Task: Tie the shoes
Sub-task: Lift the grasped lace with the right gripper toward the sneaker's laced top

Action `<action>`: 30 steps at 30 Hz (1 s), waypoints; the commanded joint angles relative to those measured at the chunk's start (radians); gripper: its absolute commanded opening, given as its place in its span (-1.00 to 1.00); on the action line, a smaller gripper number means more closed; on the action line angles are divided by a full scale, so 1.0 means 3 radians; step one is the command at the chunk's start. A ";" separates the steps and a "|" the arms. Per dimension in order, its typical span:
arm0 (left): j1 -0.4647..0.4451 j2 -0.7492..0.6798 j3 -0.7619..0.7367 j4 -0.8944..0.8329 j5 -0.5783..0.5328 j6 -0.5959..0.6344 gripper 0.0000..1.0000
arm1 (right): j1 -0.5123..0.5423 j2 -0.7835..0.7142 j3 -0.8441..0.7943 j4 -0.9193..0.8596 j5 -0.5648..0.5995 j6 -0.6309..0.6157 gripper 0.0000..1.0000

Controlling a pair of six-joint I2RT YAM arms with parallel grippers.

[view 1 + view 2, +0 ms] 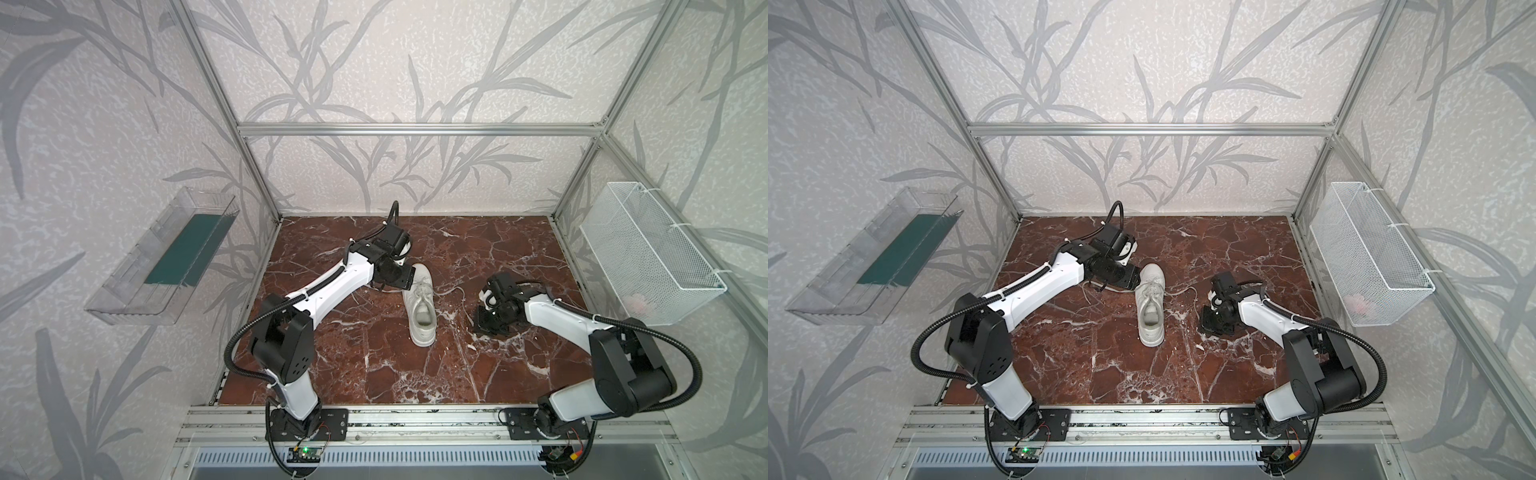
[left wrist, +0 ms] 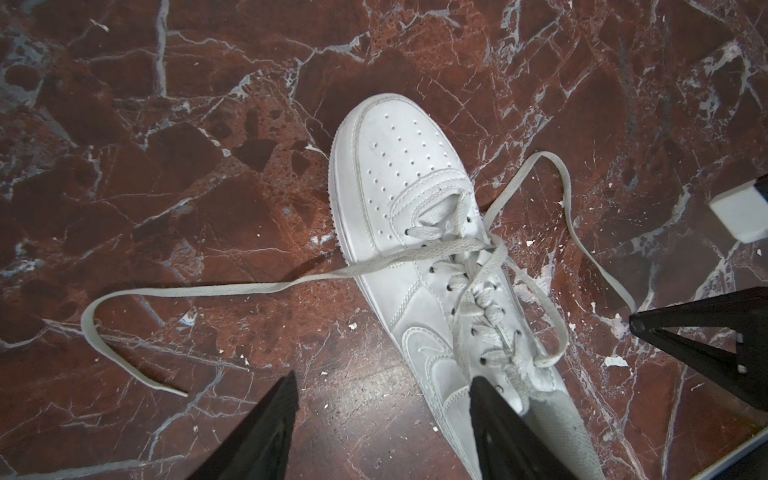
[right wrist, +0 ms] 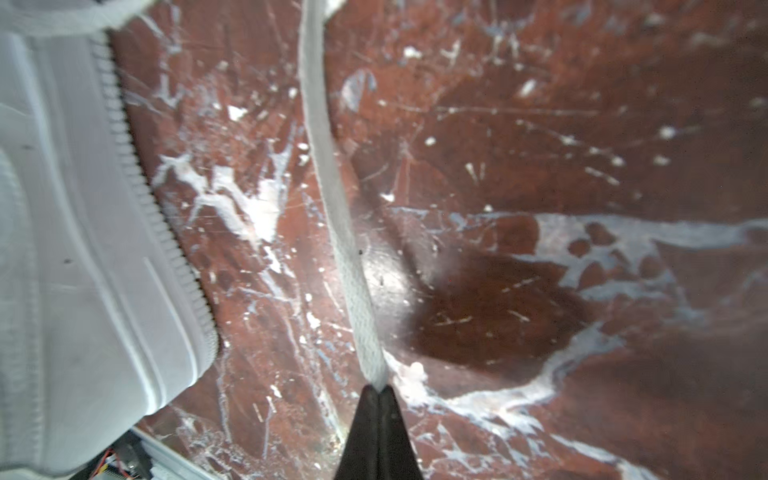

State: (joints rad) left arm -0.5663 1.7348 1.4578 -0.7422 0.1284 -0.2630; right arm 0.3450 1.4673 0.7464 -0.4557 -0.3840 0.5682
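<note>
The right gripper (image 3: 378, 390) had its fingers pressed together on the end of a lace (image 3: 332, 199), pinching it low over the table (image 3: 540, 124), just to the right of the shoe (image 3: 62, 249). In the left wrist view, that lace ran from the pinched end in a slack curve across the table and back to the lacing on top of the shoe.

The left gripper (image 2: 384, 377) had its fingers (image 2: 266, 432) well apart and held nothing. One finger showed in front of the shoe's side near the opening, and the other was over bare table. We could not tell whether either one touched the shoe. In both top views this gripper hung over the shoe's left side, toward the toe.

A second lace (image 2: 187, 291) lay loose on the table to the left of the shoe, with its free tip resting flat. The two laces crossed once over the front of the lacing, and a slack loop sagged beside the eyelets on the right.

The shoe stood upright on its sole near the middle of the table, with its toe toward the far edge and its heel toward the near edge. A wire basket (image 1: 648, 257) hung off to the right of the table and a clear tray (image 1: 162, 257) off to the left, both well apart from the shoe.
</note>
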 commanded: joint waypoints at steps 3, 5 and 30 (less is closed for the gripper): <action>-0.0097 -0.0135 0.0166 -0.0098 -0.0062 -0.0124 0.36 | -0.0046 -0.0213 -0.0261 0.0834 -0.0565 0.0733 -1.00; -0.0127 -0.0098 0.0218 -0.0122 -0.0051 -0.0125 0.34 | -0.0050 -0.0238 -0.0383 0.1190 -0.0738 0.1037 -1.00; -0.0176 -0.0026 0.0091 0.0037 0.0256 -0.0152 0.05 | 0.0088 0.0779 -0.0264 0.3833 -0.1337 0.2859 -1.00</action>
State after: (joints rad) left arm -0.6189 1.7367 1.5108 -0.7429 0.1947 -0.2989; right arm 0.3534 1.6821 0.6247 0.5846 -0.7498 1.3815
